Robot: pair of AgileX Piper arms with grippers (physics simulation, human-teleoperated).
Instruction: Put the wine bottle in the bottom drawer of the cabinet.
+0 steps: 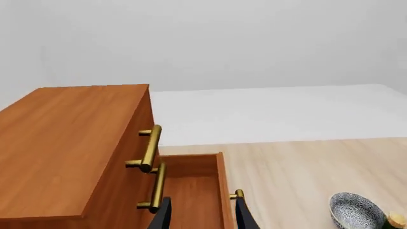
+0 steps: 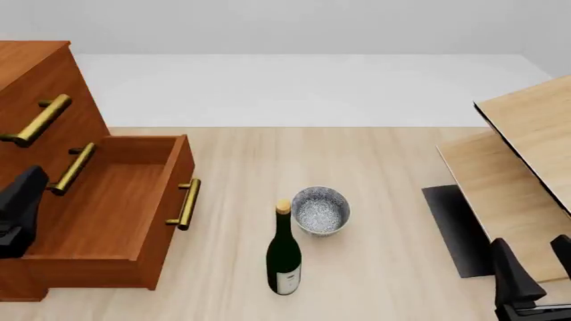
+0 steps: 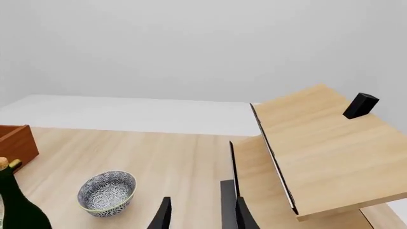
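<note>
We've got both grippers, left gripper (image 1: 201, 214) and right gripper (image 3: 199, 214), with fingers spread and holding nothing, while the tall dark green glass wine bottle (image 2: 285, 253) stands upright on the light wood table (image 2: 384, 200), just beside the speckled grey bowl (image 2: 319, 210), near the reddish-brown wooden cabinet's (image 2: 36, 73) pulled-out bottom drawer (image 2: 107, 207).

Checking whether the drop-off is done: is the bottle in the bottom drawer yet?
No, the bottle stands upright on the table beside the bowl, outside the open bottom drawer.
</note>
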